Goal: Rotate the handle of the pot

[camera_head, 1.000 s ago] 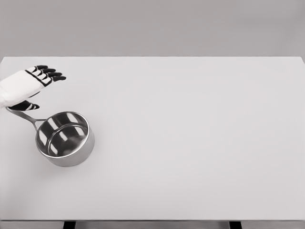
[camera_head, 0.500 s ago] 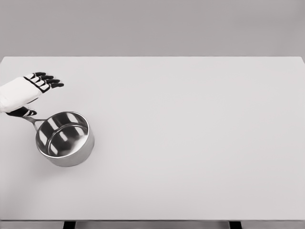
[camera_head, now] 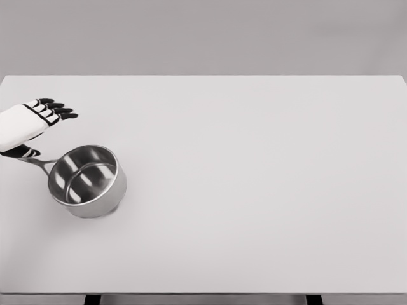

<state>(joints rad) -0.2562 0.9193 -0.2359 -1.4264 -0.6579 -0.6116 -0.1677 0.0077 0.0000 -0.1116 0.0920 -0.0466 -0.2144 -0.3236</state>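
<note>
The pot (camera_head: 88, 181) stands on the table (camera_head: 254, 190) near its left edge. Its handle (camera_head: 37, 162) points toward ten o'clock. The left hand (camera_head: 28, 124) lies at the pot's ten o'clock, over the handle's end.

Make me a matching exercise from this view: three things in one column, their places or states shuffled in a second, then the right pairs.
Things:
1. left hand
2. steel saucepan
3. saucepan handle

Descriptions:
A. stands upright, open top, left part of the table
B. points toward the picture's left edge, under the thumb
C. fingers spread, at the left edge

Pairs: 1-C, 2-A, 3-B
</note>
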